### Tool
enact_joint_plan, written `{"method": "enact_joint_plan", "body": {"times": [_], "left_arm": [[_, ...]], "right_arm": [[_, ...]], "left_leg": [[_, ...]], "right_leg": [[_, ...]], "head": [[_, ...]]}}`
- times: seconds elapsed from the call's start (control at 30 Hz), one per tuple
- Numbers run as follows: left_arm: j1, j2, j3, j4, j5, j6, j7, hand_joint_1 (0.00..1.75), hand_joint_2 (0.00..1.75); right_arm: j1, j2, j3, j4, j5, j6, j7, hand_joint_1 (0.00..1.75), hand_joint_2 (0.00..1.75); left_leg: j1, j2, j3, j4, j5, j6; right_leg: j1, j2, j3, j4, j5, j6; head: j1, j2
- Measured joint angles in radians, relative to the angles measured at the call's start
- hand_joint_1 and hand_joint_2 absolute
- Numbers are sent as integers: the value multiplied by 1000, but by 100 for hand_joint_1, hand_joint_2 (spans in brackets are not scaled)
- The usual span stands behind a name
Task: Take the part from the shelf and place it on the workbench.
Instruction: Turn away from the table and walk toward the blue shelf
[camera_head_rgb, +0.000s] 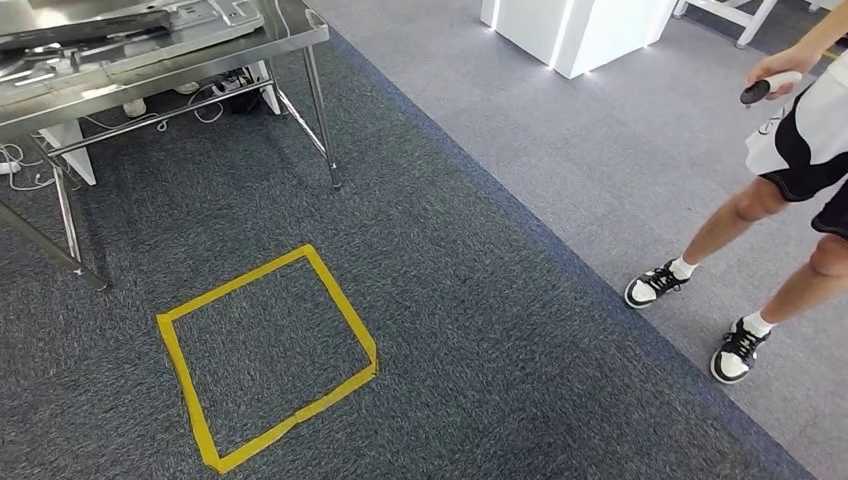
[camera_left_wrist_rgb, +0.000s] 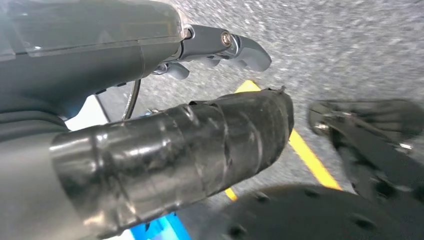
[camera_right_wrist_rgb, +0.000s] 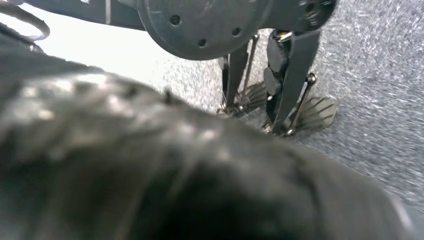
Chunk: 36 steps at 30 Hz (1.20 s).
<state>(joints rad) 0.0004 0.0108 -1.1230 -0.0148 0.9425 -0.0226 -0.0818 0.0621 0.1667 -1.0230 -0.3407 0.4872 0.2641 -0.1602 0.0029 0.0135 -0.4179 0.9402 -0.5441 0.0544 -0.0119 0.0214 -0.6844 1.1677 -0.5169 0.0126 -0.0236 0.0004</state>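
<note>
The left robot hand hangs above the grey carpet, its thick thumb wrapped in black tape and its lighter fingers stretched out straight, holding nothing. The right robot hand is a dark blur close to the lens; whether it is clenched or released cannot be told. A yellow tape square lies on the carpet just below the left robot hand. A steel tabletop carries flat metal pieces; which is the part cannot be told. A person stands nearby holding a small dark device.

Left hand seen with grey ribbed cover, thumb wrapped in glossy black tape, screw at grey fingers
</note>
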Motion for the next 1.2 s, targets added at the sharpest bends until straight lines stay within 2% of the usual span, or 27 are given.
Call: {"method": "enact_joint_plan", "body": {"times": [0.03,0.07,0.1,0.13,0.2,0.27,0.3,0.37,0.4,0.47,0.53,0.57,0.6,0.63,0.67,0.73,0.8,0.87,0.9,0.93,0.97,1.03,1.07,1.1,1.13,1.17,1.2], "left_arm": [[4,0,0,0,0,0,0,0,131],[7,1,0,1,1,-1,-1,0,175],[9,1,1,1,2,-2,-2,0,175],[9,1,1,2,3,-4,-3,0,175],[8,1,2,2,6,-8,-5,0,175],[5,1,3,2,7,-10,-5,0,175],[3,2,3,2,7,-11,-6,0,175],[-3,2,3,2,7,-11,-6,0,175],[-5,2,3,2,7,-11,-6,0,175],[-5,2,4,2,7,-11,-6,0,175],[-3,2,4,2,8,-12,-6,0,175],[-1,2,4,2,8,-13,-7,0,175],[0,2,4,2,9,-13,-7,0,175],[0,2,4,2,9,-13,-8,0,175],[1,2,4,2,9,-12,-8,0,175],[4,4,4,3,9,-10,-9,0,175],[4,7,4,4,9,-7,-11,0,175],[-2,8,4,5,10,-1,-15,0,175],[-5,8,4,5,11,4,-18,0,175],[-6,9,4,5,12,8,-21,0,175],[-6,8,4,5,14,12,-23,0,175],[-4,8,4,5,16,17,-24,0,175],[-3,8,4,5,17,21,-24,0,175],[-3,9,4,5,19,25,-24,0,175],[-4,9,4,5,20,28,-24,0,175],[-5,8,4,5,22,30,-24,0,175],[-6,8,4,5,23,31,-24,0,175]], "right_arm": [[0,0,-5,0,3,4,0,0,0],[0,0,-9,0,7,7,1,0,0],[1,0,-13,0,11,10,1,0,0],[2,0,-17,0,14,13,2,0,0],[4,0,-26,-1,21,20,2,0,0],[3,1,-33,-3,26,24,3,0,0],[3,1,-35,-3,27,25,4,0,0],[6,2,-38,-4,28,25,4,0,0],[6,2,-40,-4,29,25,4,0,0],[5,3,-43,-5,32,26,4,0,0],[4,3,-48,-8,39,31,5,0,0],[4,3,-51,-8,44,36,6,0,0],[4,3,-55,-9,52,41,8,0,0],[4,3,-59,-9,63,45,10,0,0],[4,3,-63,-9,76,49,11,0,0],[2,3,-68,-9,110,51,13,0,0],[-1,3,-69,-9,150,45,17,0,0],[-1,3,-67,-7,198,27,25,0,0],[0,2,-67,-6,220,17,29,0,0],[1,0,-66,-3,237,8,33,0,0],[0,-1,-66,0,247,1,35,0,0],[-4,-5,-66,6,260,-8,37,0,0],[-5,-6,-66,9,265,-10,37,0,0],[-6,-7,-66,12,269,-11,37,0,0],[-6,-8,-66,16,275,-12,36,0,0],[-6,-10,-66,19,280,-12,35,0,0],[-6,-12,-66,21,285,-11,34,0,0]], "left_leg": [[-1,13,-6,3,2,2],[-2,26,-12,7,4,2],[-2,37,-18,13,4,1],[-2,47,-24,19,4,0],[-2,64,-33,34,0,-7],[-5,79,-39,49,-7,-19],[-7,85,-40,53,-9,-25],[-7,96,-38,53,-9,-35],[-6,88,-39,58,-14,-41],[-1,47,-63,114,-58,-51],[5,5,-122,240,-127,-58],[6,-2,-149,298,-147,-60],[7,-4,-165,328,-147,-61],[7,-6,-162,318,-126,-60],[7,-10,-141,272,-89,-58],[7,-42,-85,137,-19,-49],[5,-70,-59,65,3,-42],[2,-61,-60,55,6,-34],[3,-51,-60,50,11,-28],[4,-40,-59,44,18,-21],[6,-28,-59,38,23,-14],[5,-2,-63,34,28,-6],[4,12,-65,35,28,-4],[3,25,-67,36,28,-4],[2,37,-68,38,27,-5],[2,47,-69,41,26,-7],[2,56,-69,44,23,-9]], "right_leg": [[-2,-7,-21,64,-36,3],[-4,-11,-33,112,-58,7],[-6,-14,-29,129,-63,10],[-8,-18,-6,109,-51,12],[-11,-45,81,-14,-13,12],[-6,-67,136,-108,4,2],[-3,-68,140,-121,3,-5],[-2,-53,134,-124,9,-17],[-3,-46,132,-128,14,-24],[-8,-33,127,-136,24,-39],[-7,-18,118,-137,30,-47],[-6,-8,115,-137,33,-47],[-5,2,112,-136,34,-47],[-4,13,111,-135,36,-46],[-4,25,111,-133,37,-45],[-4,46,108,-130,40,-39],[-4,64,100,-127,45,-28],[-5,80,93,-130,55,-12],[-5,79,91,-129,56,-7],[-5,64,86,-118,47,-3],[-3,42,72,-88,25,-2],[-3,-1,24,25,-46,1],[-4,-8,0,87,-76,4],[-5,-12,-14,126,-89,6],[-7,-15,-9,131,-84,8],[-9,-21,15,97,-62,9],[-10,-32,55,32,-32,8]], "head": [[0,0],[0,0],[0,0],[0,0],[0,0],[0,0],[0,0],[0,0],[0,0],[-1,0],[-1,0],[-1,0],[-1,0],[-1,0],[-1,0],[-1,0],[-1,0],[0,0],[0,0],[0,0],[0,0],[0,0],[0,0],[0,0],[0,0],[0,0],[0,0]]}}
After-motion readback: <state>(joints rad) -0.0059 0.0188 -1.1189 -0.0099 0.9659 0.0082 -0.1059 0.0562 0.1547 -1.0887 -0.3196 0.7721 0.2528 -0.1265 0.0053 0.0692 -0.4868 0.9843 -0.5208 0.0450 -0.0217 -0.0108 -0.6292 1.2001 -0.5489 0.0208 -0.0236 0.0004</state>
